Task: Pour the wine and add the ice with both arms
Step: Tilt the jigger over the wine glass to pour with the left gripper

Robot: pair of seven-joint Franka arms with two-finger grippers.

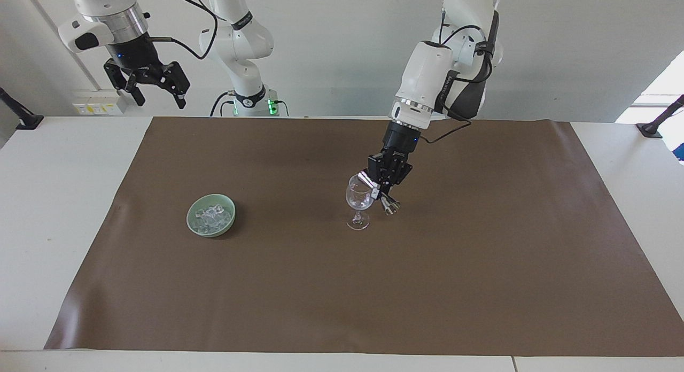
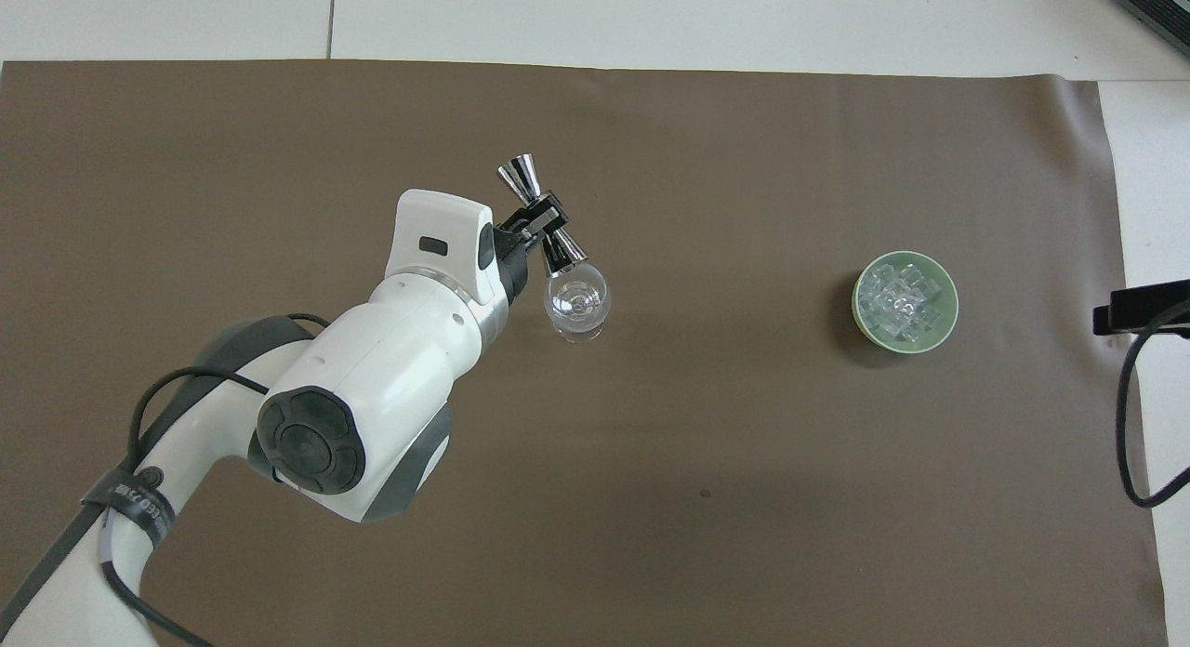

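Observation:
A clear wine glass (image 1: pixel 359 201) (image 2: pixel 577 303) stands upright mid-mat. Whether it holds wine I cannot tell. My left gripper (image 1: pixel 380 187) (image 2: pixel 538 218) is shut on the waist of a silver jigger (image 1: pixel 390 206) (image 2: pixel 515 176). The jigger is tilted, with one end at the glass's rim. The ice (image 1: pixel 212 216) (image 2: pixel 904 303) lies as clear cubes in a pale green bowl (image 1: pixel 190 218) (image 2: pixel 857 298), toward the right arm's end of the table. My right gripper (image 1: pixel 160 102) waits open and empty, high over that end's table edge.
A brown mat (image 1: pixel 481 281) (image 2: pixel 744 489) covers most of the white table (image 1: pixel 53 201). A black cable (image 2: pixel 1130 424) and a black part of the right arm (image 2: pixel 1143 308) show at the overhead view's edge, beside the bowl.

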